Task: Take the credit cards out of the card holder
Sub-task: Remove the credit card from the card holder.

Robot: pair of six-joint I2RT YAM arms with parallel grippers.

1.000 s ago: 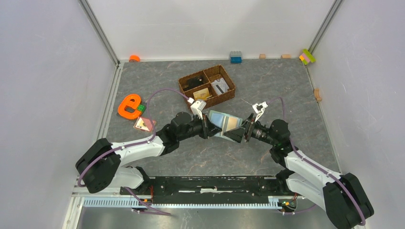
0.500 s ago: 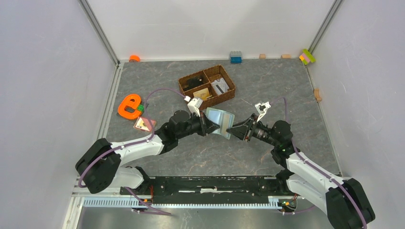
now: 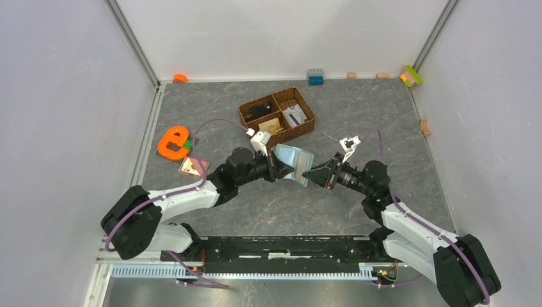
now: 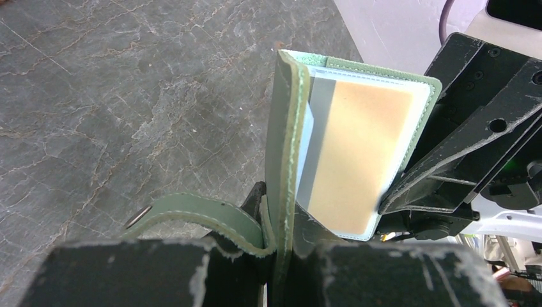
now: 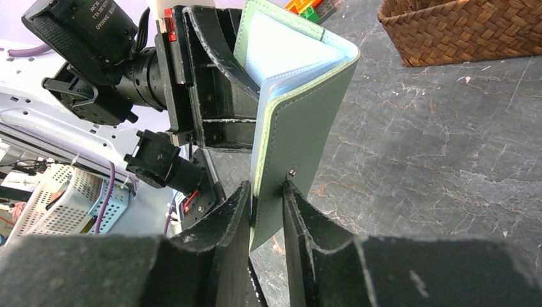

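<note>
grey marbled tabletop [image 3: 383, 121], matt, veined in white and rust; plain pale walls [image 3: 64, 96] on three sides, metal rails in the far corners. no brand legible anywhere, only white lettering on the black motor housing [image 5: 96, 22] of the left arm, upside down and too blurred for reading. up off the table between the two arms, near the middle: the card holder [image 3: 293, 160], a sage-green bifold of smooth leather-like stuff with pale stitching along the edges, pale blue inside, standing on edge and half open like a book. flat against the inside of one leaf, a tan-orange credit card [image 4: 364, 153], plain-faced, rounded at the corners. green closing strap [image 4: 192, 210] curling out to the side, round metal snap [image 4: 137, 218] at its tip; small metal stud [image 5: 291, 171] on the outer cover of the other leaf. left gripper [image 4: 276, 224] pinched tight on the strap-side leaf, scuffed black fingers either side of it. right gripper [image 5: 265, 204] closed narrow on the lower edge of the other leaf, the one with the card, a finger on each face. behind, well apart: brown wicker basket [image 3: 294, 132] with a divider, contents too small for naming; orange letter-e shape [image 3: 171, 144] off to the left; coloured blocks [image 3: 315, 77] along the far wall.
</note>
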